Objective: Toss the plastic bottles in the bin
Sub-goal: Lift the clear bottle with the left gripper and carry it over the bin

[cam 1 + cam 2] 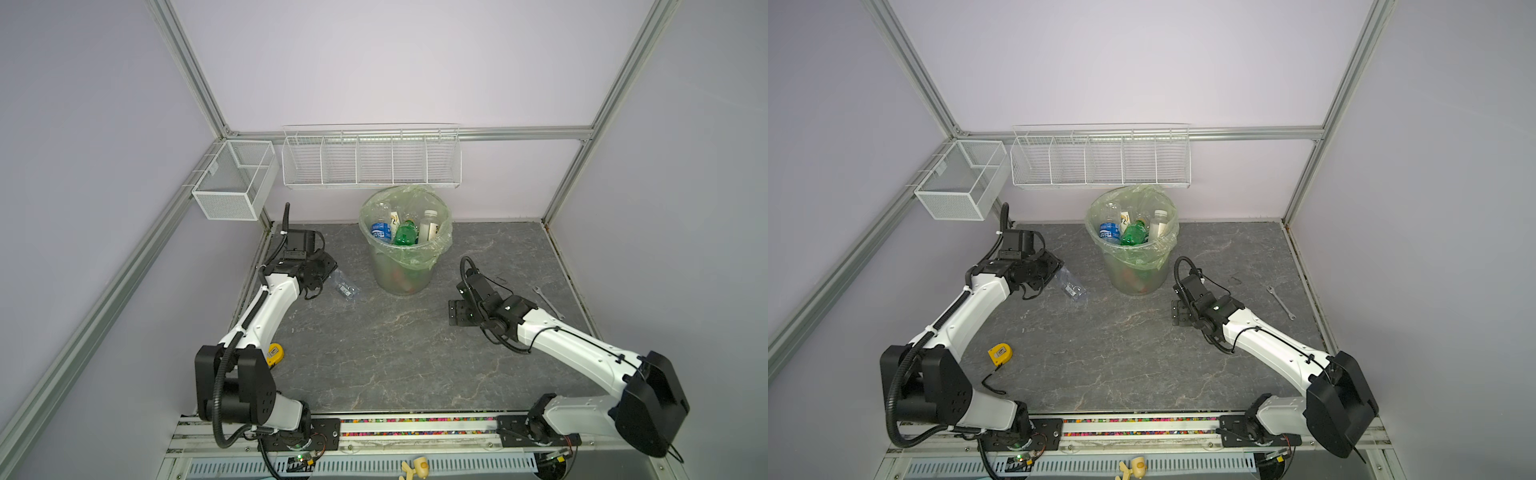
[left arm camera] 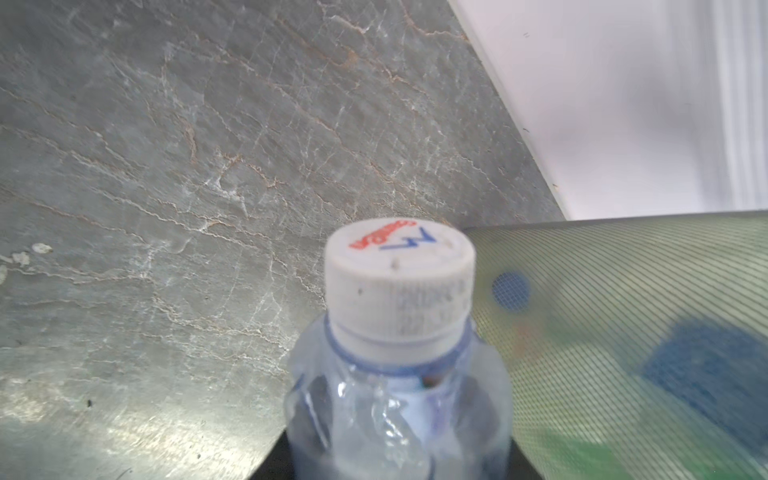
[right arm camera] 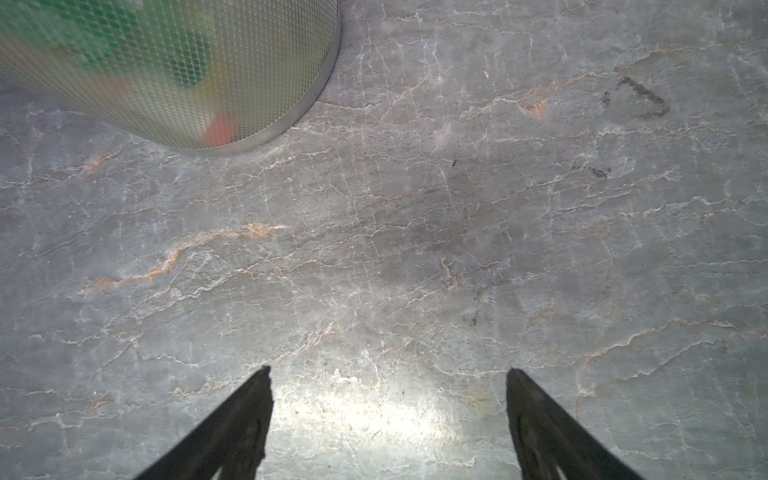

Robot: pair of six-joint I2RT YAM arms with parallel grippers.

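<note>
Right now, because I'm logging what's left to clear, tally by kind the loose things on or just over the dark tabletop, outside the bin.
Clear bottle: 1
Yellow tape measure: 1
Wrench: 1
Total: 3

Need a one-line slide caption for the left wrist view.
Left tool grips a crumpled clear bottle, white-capped, beside the pale-green bin on grey stone tabletop.

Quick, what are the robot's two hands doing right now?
The left gripper is shut on the clear white-capped bottle.
The right gripper is open and empty.
</note>
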